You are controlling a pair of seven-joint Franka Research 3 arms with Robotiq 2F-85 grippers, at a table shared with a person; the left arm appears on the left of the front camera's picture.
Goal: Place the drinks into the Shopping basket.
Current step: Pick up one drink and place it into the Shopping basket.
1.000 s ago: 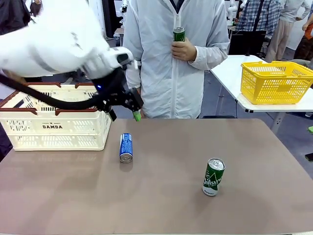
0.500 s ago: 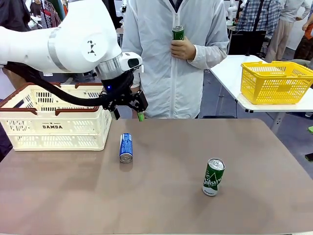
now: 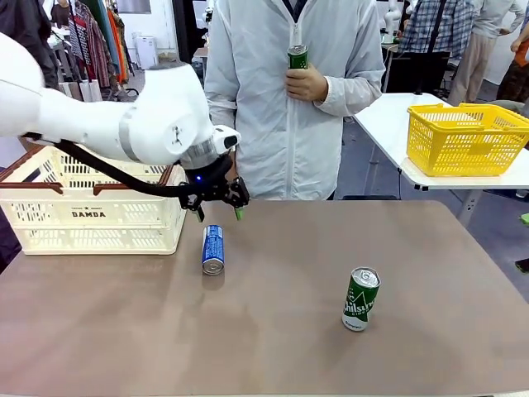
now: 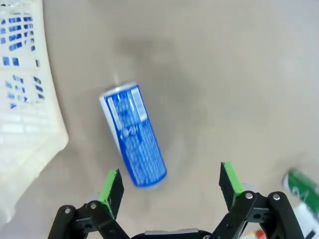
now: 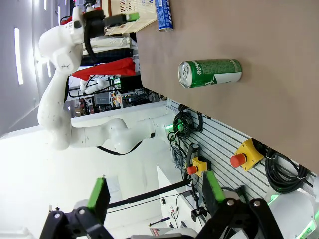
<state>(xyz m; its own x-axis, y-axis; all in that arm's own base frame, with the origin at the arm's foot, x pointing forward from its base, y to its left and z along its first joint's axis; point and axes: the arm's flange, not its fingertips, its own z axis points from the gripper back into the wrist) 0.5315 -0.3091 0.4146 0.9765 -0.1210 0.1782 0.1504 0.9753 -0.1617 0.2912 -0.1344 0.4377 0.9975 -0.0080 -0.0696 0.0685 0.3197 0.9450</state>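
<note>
While the blue can lies flat, it points near-far

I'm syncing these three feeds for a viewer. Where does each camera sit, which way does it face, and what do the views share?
Front: fixed between the arms, facing across the table at the person; the left arm shows, left gripper open over the blue can.
Left wrist: on that wrist, looking down past the gripper at the lying blue can and a Shopping basket corner.
Right wrist: rolled sideways, looking across the table past the open right gripper at the green can.
Shared: all three show the blue can.
</note>
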